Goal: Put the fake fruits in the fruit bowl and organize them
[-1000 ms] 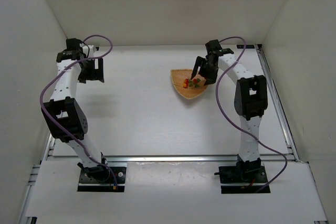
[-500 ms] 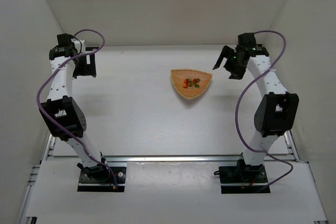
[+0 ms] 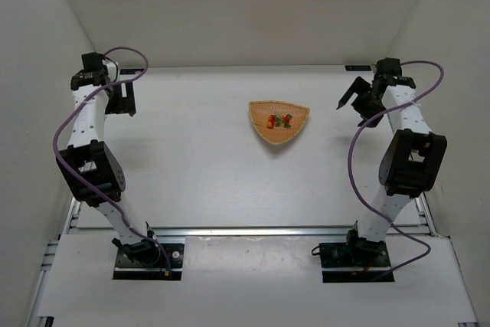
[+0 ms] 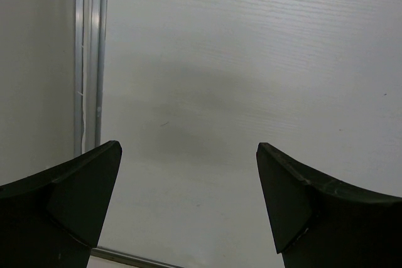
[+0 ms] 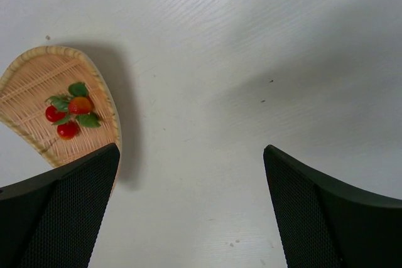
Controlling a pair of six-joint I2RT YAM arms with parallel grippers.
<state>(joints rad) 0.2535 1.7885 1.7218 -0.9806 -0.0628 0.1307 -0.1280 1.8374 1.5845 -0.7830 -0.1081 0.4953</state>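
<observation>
1. The fruit bowl (image 3: 279,137) lies flat on the table (image 3: 199,158), right of centre and toward the far side. Its wide, curved edge runs left to right and faces the back wall. Its narrow tip points toward the arm bases.
2. The fake fruits (image 3: 279,120) lie close together inside the bowl, near its wide end. In the top view the little group runs left to right. The right wrist view shows red and orange berries (image 5: 68,129) with green leaves among them.
3. The left arm reaches forward along the table's left edge. The left gripper (image 3: 125,106) hangs near the far-left corner, well apart from the bowl. In its wrist view the left gripper (image 4: 188,155) has its jaws spread wide with nothing between them, above bare table beside a metal rail (image 4: 91,61).
4. The right arm reaches forward along the right edge. The right gripper (image 3: 354,106) is angled down and leftward, clear of the bowl's right side. Its jaws are also wide apart and hold nothing.
</observation>
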